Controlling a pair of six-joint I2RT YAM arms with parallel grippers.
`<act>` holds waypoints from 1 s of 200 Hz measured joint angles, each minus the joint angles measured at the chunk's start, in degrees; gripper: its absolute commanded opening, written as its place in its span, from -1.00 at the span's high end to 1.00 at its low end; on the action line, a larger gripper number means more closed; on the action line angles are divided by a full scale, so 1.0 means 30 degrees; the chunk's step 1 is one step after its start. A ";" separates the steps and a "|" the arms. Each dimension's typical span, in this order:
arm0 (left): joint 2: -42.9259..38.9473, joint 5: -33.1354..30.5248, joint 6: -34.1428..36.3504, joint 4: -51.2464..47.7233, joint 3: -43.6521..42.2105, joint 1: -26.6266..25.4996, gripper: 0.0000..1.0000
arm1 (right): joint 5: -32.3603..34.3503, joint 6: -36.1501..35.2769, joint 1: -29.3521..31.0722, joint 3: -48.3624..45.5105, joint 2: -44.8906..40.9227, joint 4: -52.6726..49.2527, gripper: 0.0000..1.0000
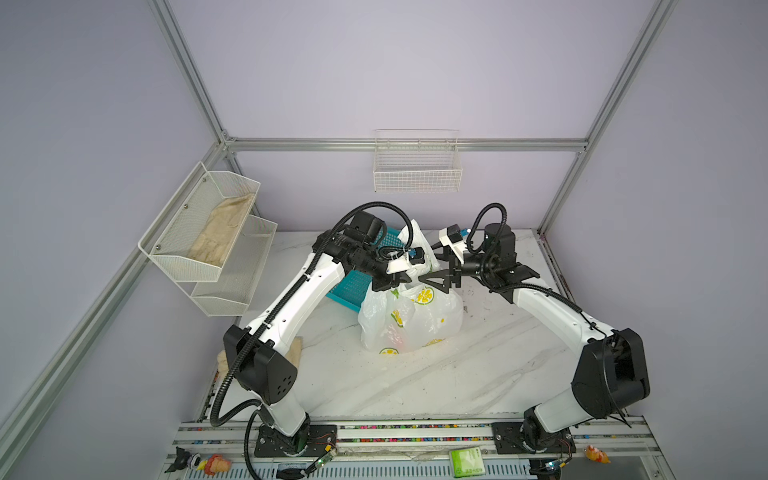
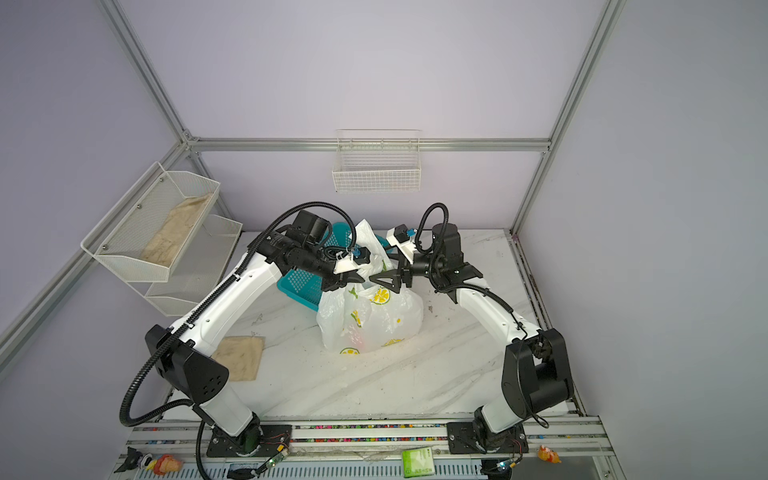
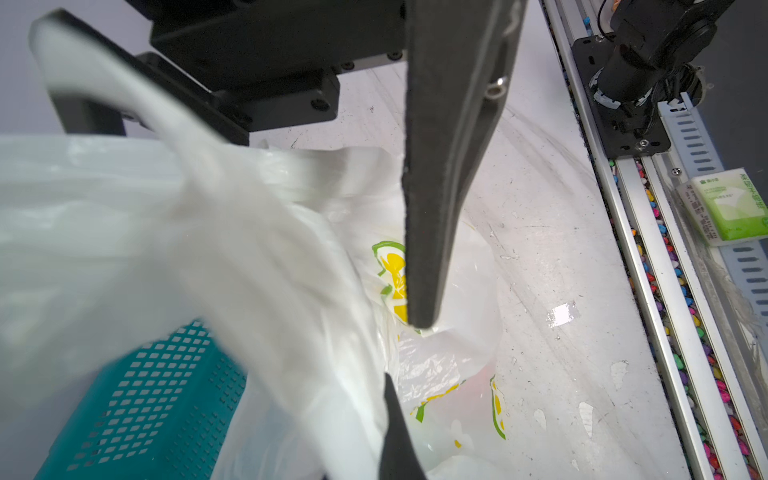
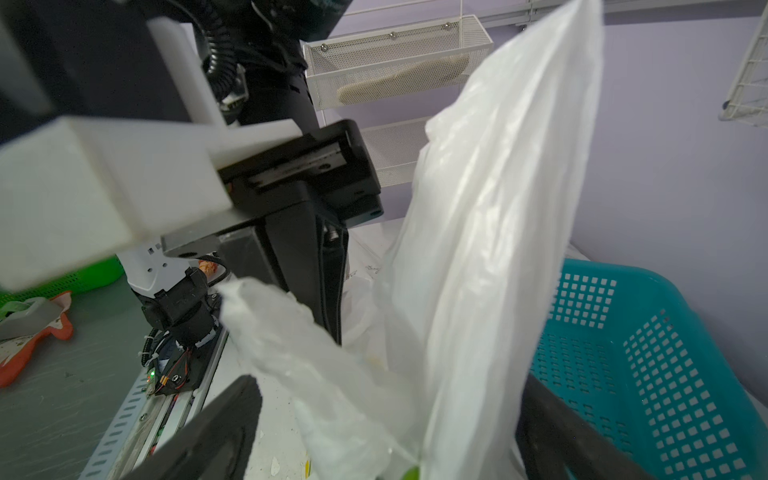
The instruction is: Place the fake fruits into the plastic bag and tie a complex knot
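The plastic bag (image 1: 415, 320) (image 2: 374, 320) stands mid-table, white with lemon prints. A faint red tint (image 3: 471, 395) shows through its wall; the fake fruits are otherwise hidden. My left gripper (image 1: 401, 282) (image 2: 357, 278) (image 3: 392, 415) is shut on gathered plastic at the bag's top. From the other side my right gripper (image 1: 428, 264) (image 2: 379, 264) (image 4: 390, 386) stands open. Its fingers (image 4: 216, 428) straddle the bag's handles (image 4: 490, 208) without pinching them. One handle sticks up tall, a shorter twisted strip (image 4: 282, 332) lies toward the left gripper.
A teal perforated basket (image 1: 353, 286) (image 4: 644, 353) sits right behind the bag. Mesh shelves holding a beige cloth (image 1: 220, 237) hang on the left wall, a wire basket (image 1: 417, 174) on the back wall. A beige cloth (image 2: 241, 357) lies by the left arm. A green packet (image 1: 467, 461) rests on the front rail.
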 measured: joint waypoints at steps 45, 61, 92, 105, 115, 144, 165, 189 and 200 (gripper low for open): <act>0.0656 0.0634 0.0189 0.0022 0.0896 -0.0168 1.00 | -0.0015 0.0087 0.0000 0.0000 0.0000 0.0415 -0.86; 0.0903 0.0743 0.0211 0.0000 0.1158 -0.0175 1.00 | -0.0036 0.0117 0.0000 -0.0029 0.0000 0.0619 -0.81; 0.1370 0.0787 0.0219 0.0015 0.1545 -0.0175 1.00 | -0.0284 0.0211 0.0000 -0.0117 0.0000 0.0780 -0.69; 0.1515 0.0787 0.0211 0.0015 0.1574 -0.0182 1.00 | -0.0393 0.0255 0.0000 -0.0197 0.0000 0.0801 -0.64; 0.1610 0.0787 0.0211 0.0007 0.1574 -0.0182 1.00 | -0.0423 0.0262 0.0000 -0.0219 0.0000 0.0809 -0.59; 0.1902 0.0772 0.0175 0.0022 0.1698 -0.0189 1.00 | -0.0546 0.0350 0.0000 -0.0277 0.0000 0.1042 -0.44; 0.1996 0.0743 0.0160 0.0022 0.1698 -0.0189 0.98 | -0.0707 0.0532 0.0000 -0.0284 0.0000 0.1188 -0.32; 0.2055 0.0714 0.0051 0.0051 0.1712 -0.0189 0.93 | -0.0736 0.0627 0.0000 -0.0284 0.0000 0.1268 -0.12; 0.2062 0.0707 -0.0066 0.0131 0.1719 -0.0189 0.90 | -0.0758 0.0678 0.0000 -0.0284 0.0000 0.1304 -0.05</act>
